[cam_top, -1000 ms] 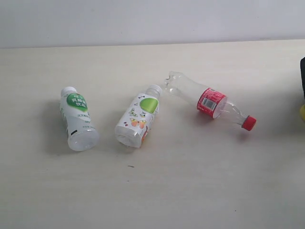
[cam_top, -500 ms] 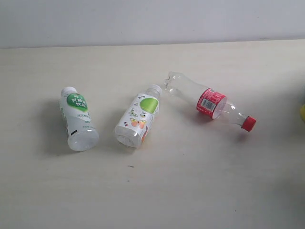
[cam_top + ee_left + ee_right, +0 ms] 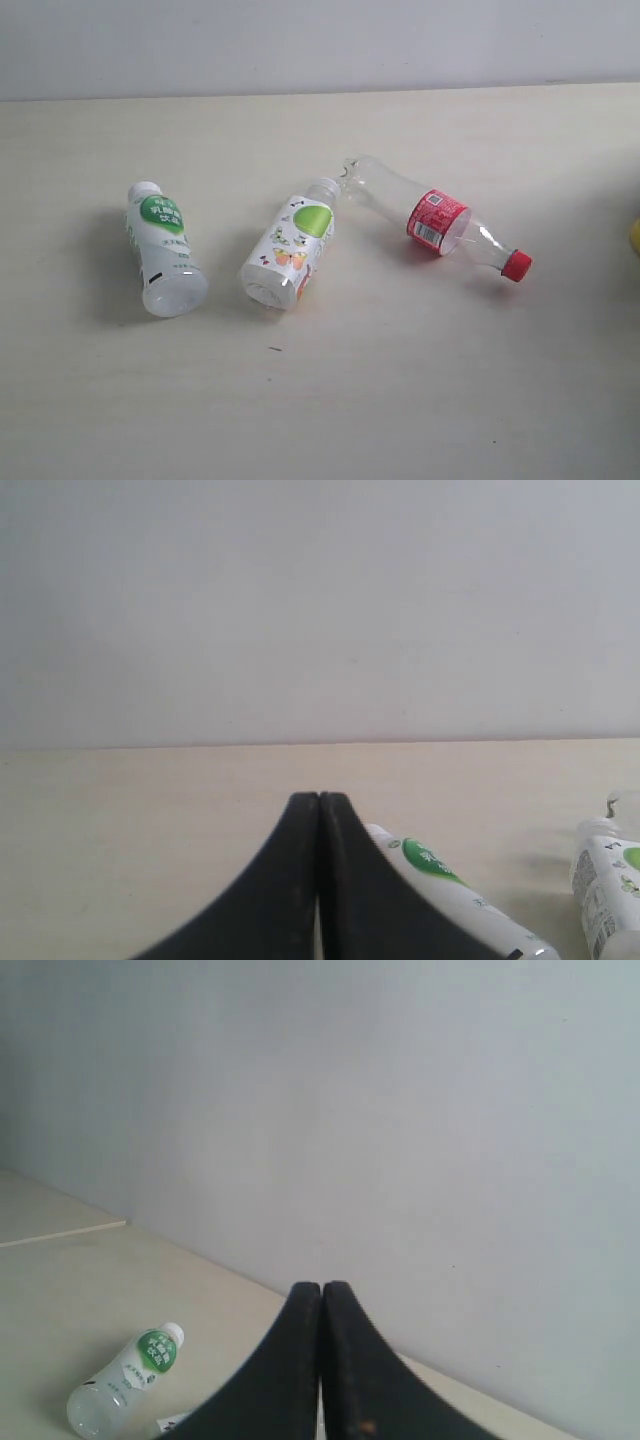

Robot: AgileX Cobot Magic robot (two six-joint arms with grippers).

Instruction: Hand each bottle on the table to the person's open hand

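Left gripper (image 3: pixel 318 798): fingers pressed together, nothing between them. Right gripper (image 3: pixel 321 1286): the same, closed and empty. Neither arm shows in the exterior view.

Closest to the left gripper, just past its tips and off to one side, is the first white-capped bottle (image 3: pixel 450 890), lying flat on the table (image 3: pixel 400 400). Farther out is the second white-capped bottle (image 3: pixel 292 250), also on its side. Its cap nearly touches the base of the clear red-labelled bottle (image 3: pixel 437 222), which lies farthest from that gripper, red cap pointing away from the other two. The right gripper has one white-capped bottle ahead of it; cannot tell which.

Person's open hand: not in view. Yellow sliver (image 3: pixel 636 235) at the exterior view's edge, unidentifiable.

Judgement: between hand-overs, three bottles not yet picked. The next move calls for opening the jaws and closing across the nearest bottle's body. It may roll.
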